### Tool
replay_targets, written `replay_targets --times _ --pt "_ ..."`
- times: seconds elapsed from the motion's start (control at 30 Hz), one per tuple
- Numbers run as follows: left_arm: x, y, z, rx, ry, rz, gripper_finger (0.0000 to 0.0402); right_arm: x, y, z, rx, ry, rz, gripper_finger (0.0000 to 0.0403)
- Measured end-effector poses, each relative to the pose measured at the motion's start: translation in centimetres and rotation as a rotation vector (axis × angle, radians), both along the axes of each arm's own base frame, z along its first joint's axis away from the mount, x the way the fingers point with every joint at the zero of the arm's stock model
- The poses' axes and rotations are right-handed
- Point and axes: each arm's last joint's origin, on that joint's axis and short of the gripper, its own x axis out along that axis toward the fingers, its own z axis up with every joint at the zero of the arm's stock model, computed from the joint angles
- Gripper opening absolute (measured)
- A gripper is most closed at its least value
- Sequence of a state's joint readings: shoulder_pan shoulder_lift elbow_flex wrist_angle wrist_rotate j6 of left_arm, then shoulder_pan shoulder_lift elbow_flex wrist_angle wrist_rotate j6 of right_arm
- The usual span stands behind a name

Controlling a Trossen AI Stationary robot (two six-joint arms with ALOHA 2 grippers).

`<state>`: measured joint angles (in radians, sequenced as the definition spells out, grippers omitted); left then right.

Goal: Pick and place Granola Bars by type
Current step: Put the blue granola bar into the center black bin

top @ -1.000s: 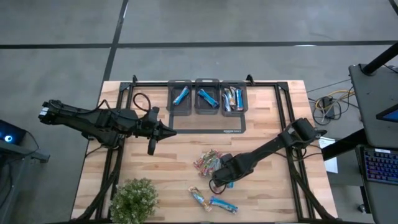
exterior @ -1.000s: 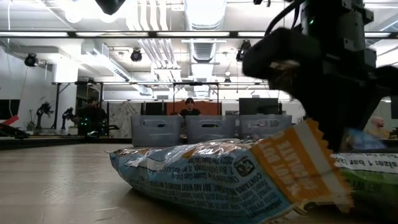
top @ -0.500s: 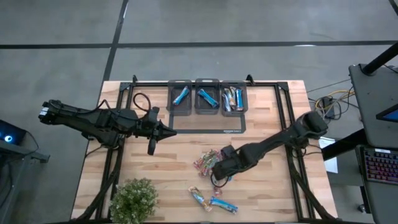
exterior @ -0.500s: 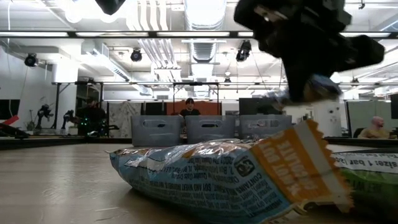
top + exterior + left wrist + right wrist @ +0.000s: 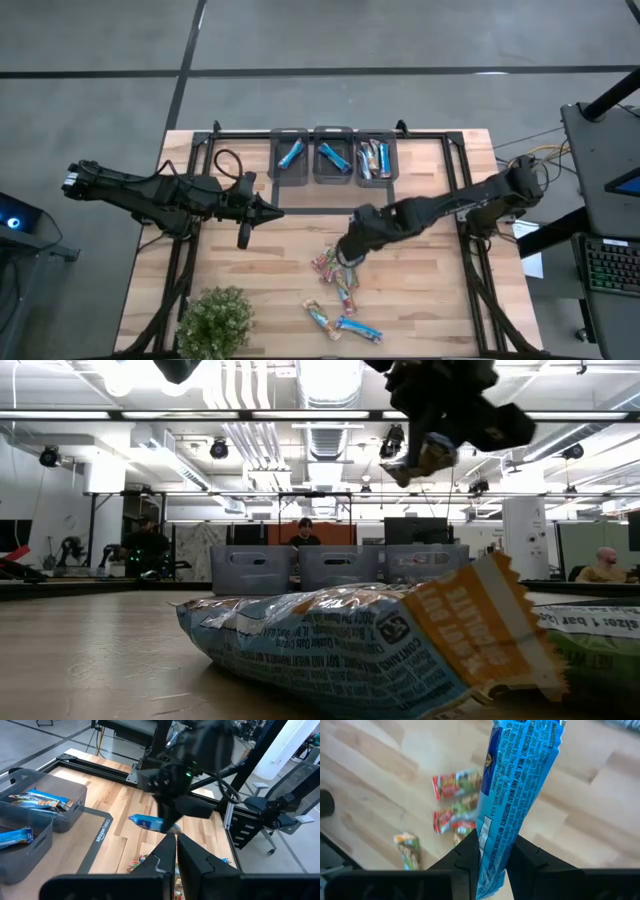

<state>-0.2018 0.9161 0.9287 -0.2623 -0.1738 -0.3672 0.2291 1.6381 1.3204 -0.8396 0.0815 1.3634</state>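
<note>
High view: the right gripper [image 5: 350,250] hangs over the middle of the desk [image 5: 420,300], above a loose pile of red-green bars [image 5: 335,262]. More bars [image 5: 340,325] lie nearer the front edge, beside a plant [image 5: 215,320]. At the back stand 3 bins [image 5: 334,156]: blue bars lie in the left and middle ones, mixed bars in the right one. The left gripper [image 5: 272,211] waits over the desk's left half, its fingers pressed together and empty.

Low view: a wrapped bar [image 5: 370,650] lies close to the camera, filling the foreground. The right gripper [image 5: 440,430] is high above the desk with something small between its fingers. People sit in the room beyond.

Left wrist view: the left fingers [image 5: 167,852] are closed on nothing. Farther off, the right gripper [image 5: 172,812] carries a blue bar [image 5: 150,823] in the air over the desk.

Right wrist view: the right fingers [image 5: 467,855] stand narrow, clamped on the blue bar [image 5: 520,790], which sticks out past them. Below it, red-green bars [image 5: 455,802] lie on the desk.
</note>
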Motion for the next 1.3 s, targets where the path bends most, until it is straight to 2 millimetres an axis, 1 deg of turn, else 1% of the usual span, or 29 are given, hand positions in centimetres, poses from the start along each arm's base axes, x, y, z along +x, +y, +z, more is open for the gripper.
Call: replay_targets --times 0.27,0.43,0.6,0.83,1.1,1.3 --pt "0.0 0.0 0.0 -0.006 0.0 0.002 0.0 0.9 -4.2 1.4 -0.061 -0.048 0.02 0.007" --pt "0.0 0.0 0.0 -0.007 0.0 0.005 0.0 1.3 -7.4 2.0 -0.097 -0.065 0.01 0.007" --pt "0.0 0.0 0.0 -0.006 0.0 0.007 0.0 1.2 -10.9 2.3 -0.105 -0.075 -0.005 0.007" --pt "0.0 0.0 0.0 -0.012 0.0 0.014 0.0 0.5 -15.6 2.8 -0.129 -0.09 -0.037 0.007" --pt "0.0 0.0 0.0 -0.028 0.0 0.019 0.0 0.2 -19.8 4.5 -0.172 -0.183 -0.082 0.0069" --pt "0.0 0.1 0.0 -0.041 -0.002 0.047 0.0 0.7 -22.6 5.1 -0.175 -0.273 -0.101 0.0074"
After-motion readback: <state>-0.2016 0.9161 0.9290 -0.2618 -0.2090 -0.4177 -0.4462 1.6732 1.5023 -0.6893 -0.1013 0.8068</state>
